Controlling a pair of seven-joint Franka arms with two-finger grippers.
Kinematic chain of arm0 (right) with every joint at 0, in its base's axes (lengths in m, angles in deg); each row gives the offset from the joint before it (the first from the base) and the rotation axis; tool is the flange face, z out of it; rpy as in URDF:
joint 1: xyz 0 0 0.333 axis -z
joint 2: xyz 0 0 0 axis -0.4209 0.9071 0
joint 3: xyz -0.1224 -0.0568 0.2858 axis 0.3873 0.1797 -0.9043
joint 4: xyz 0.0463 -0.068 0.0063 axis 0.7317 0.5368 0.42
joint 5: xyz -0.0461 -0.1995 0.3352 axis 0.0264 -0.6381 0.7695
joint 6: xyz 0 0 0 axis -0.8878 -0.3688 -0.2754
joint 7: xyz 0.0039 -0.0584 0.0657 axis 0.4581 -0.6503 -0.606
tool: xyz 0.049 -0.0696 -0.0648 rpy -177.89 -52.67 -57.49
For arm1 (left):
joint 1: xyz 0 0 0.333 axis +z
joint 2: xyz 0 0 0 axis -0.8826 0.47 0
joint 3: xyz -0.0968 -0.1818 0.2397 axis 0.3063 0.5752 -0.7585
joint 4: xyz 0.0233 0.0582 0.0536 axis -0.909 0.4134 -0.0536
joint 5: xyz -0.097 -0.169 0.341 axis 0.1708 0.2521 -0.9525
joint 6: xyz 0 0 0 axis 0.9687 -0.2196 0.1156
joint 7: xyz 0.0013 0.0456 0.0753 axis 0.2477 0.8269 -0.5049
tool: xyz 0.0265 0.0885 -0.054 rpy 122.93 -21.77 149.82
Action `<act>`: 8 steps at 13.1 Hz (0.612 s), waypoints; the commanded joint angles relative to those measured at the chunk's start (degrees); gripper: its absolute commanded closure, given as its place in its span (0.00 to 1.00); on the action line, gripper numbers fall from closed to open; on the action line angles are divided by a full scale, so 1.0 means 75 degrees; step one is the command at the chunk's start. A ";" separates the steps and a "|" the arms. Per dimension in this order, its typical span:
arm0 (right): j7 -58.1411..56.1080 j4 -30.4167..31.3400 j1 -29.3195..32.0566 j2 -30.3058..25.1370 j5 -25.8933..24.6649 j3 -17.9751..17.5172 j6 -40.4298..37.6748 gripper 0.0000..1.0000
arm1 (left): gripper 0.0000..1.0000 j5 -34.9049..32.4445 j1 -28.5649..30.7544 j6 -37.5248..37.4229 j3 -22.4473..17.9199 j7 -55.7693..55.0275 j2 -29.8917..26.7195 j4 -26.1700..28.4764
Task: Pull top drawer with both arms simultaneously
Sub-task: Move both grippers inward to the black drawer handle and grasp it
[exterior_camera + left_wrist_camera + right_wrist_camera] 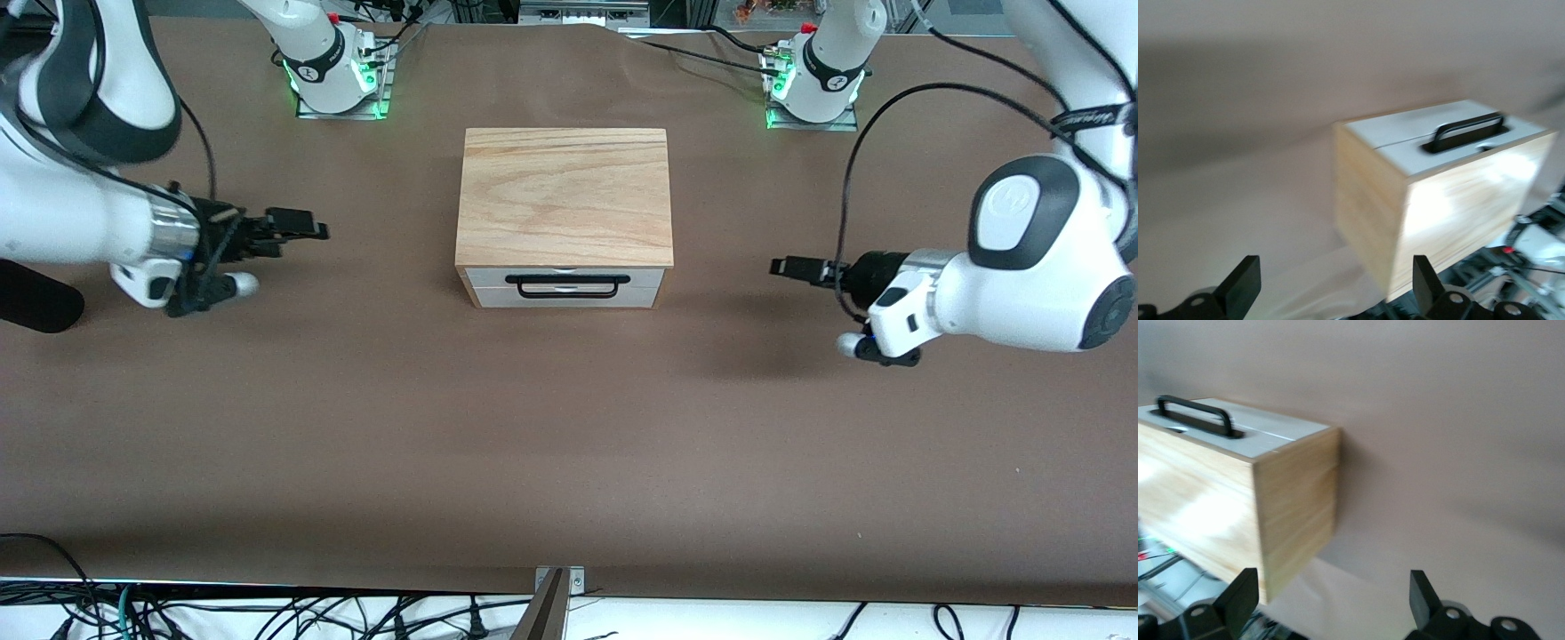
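Observation:
The light-wood cabinet (564,196) stands mid-table. Its top drawer (484,277) shows as a thin white panel, flush with the box, with a black bar handle (566,281). My right gripper (302,227) hangs open and empty over the table toward the right arm's end, clear of the cabinet. My left gripper (791,267) hangs open and empty over the table toward the left arm's end. The left wrist view shows the cabinet (1458,213), the handle (1468,130) and my open gripper (1336,283). The right wrist view shows the cabinet (1218,500), the handle (1198,413) and my open gripper (1331,600).
Both arm bases (333,71) (818,80) stand at the table's edge farthest from the front camera, with green lights. A black rounded object (36,307) lies at the right arm's end. Cables and a metal bracket (556,587) run along the nearest edge. Brown tabletop (569,427) surrounds the cabinet.

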 commanded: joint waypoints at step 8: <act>-0.2860 0.0873 -0.0902 0.2044 0.5624 -0.0009 0.1352 0.00 | 0.00 0.3983 -0.0416 0.1594 0.0006 0.3910 0.1810 0.0385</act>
